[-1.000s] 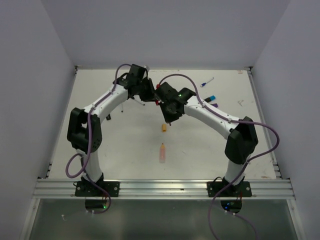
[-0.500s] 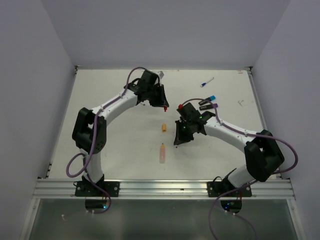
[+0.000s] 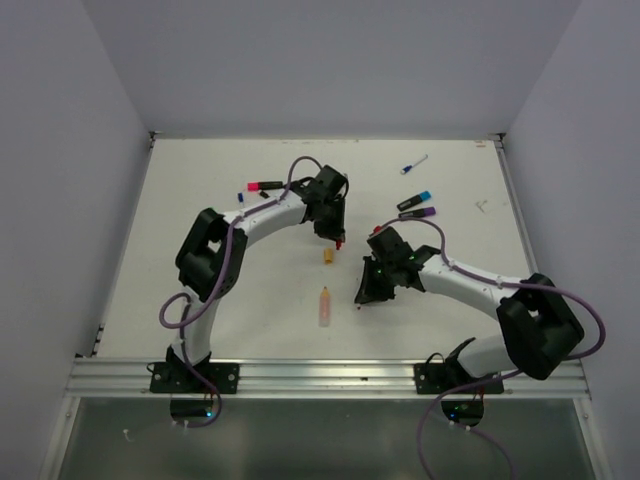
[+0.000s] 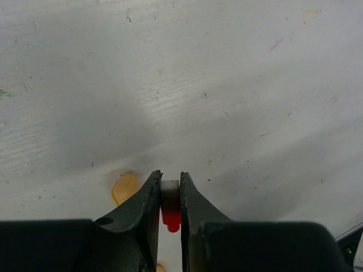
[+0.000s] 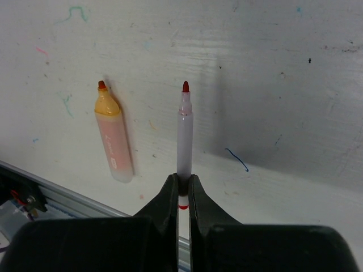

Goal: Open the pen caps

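We note that the arms, joined a second ago, have drawn apart; the left gripper (image 4: pixel 169 180) is clamped on the small red plastic cap (image 4: pixel 169 211), above the table (image 4: pixel 238 85) near the loose orange cap (image 4: pixel 125 188); the right gripper (image 5: pixel 182 182) is closed on the slim white pen barrel (image 5: pixel 183 141), its red tip bare; we judge this pen uncapped and both parts ready for release.

I see a matt white table (image 4: pixel 238 79) with faint wood grain, scuffed and ink-stained. The red cap (image 4: pixel 170 215) looks smooth plastic, the pen barrel (image 5: pixel 183 141) translucent plastic, the bottom rail (image 3: pixel 330 376) brushed metal.
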Available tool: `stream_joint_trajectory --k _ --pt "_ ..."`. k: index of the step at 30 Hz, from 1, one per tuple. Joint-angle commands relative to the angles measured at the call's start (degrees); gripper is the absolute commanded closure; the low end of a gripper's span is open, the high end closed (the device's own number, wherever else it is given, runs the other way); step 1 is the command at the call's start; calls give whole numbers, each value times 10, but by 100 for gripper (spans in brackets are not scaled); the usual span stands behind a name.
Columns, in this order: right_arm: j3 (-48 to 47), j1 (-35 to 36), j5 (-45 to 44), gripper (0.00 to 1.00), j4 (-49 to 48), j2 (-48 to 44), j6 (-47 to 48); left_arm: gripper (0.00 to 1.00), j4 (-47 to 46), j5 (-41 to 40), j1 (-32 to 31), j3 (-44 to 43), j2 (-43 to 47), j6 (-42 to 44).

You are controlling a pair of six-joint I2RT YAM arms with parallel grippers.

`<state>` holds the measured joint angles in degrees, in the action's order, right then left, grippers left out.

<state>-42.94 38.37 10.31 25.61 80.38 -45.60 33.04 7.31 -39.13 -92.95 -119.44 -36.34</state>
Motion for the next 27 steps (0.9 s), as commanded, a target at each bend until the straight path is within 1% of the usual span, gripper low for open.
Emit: stream_joint_trajectory --k 1,6,9,11,13,17,20,21,25,26,27 --pt "0 7 16 100 -51 11 -12 100 6 -12 -4 -20 -14 14" --pt "-16 16 20 100 -59 32 -8 99 4 -12 -9 -24 -27 13" --pt "-18 19 22 100 -61 42 -10 91 6 -12 -11 -21 -34 10" --pt "-14 20 22 100 -63 47 -11 88 2 -12 -11 -8 -34 8" --pt "-11 19 24 97 -68 57 -11 86 -8 -12 -11 2 -33 7" --pt "-9 20 27 95 -69 65 -10 79 -10 -12 -11 16 -34 7" --pt "-5 20 25 91 -67 64 -12 74 -12 -14 -11 26 -33 7" --pt "-3 20 25 88 -66 64 -12 72 -13 -15 -11 29 -32 7" --pt "3 21 25 83 -64 59 -12 67 -22 -11 -12 38 -33 5" --pt "3 21 26 81 -64 59 -12 64 -21 -11 -12 38 -33 5" --pt "3 21 27 78 -64 59 -12 63 -21 -10 -12 38 -34 5"
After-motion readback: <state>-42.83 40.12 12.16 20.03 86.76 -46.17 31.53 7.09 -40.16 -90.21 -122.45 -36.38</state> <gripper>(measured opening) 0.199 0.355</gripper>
